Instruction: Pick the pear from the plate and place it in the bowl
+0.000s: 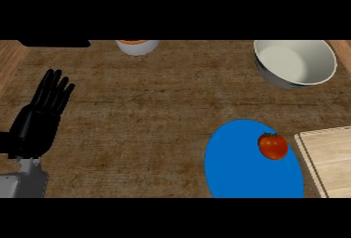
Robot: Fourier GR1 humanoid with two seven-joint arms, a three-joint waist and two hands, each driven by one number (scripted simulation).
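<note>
We are looking at the opening of the pick: nothing is grasped yet, and the fruit [273, 146] is sitting on the blue plate [237, 160], near that plate's right edge and beside the wooden board [329, 160]. The task is calling it a pear, but we are seeing a small, round, red-orange fruit with a dark green stem tuft, closer to a tomato. Our left hand [37, 123] is resting well left of the plate, fingers straight and only slightly apart, holding nothing; our right hand is not showing. To do this step well, we are judging that the right hand should be coming in over the plate's right side and curling around the fruit from above, since a round shape may roll. The white bowl [296, 62] is waiting beyond the plate.
</note>
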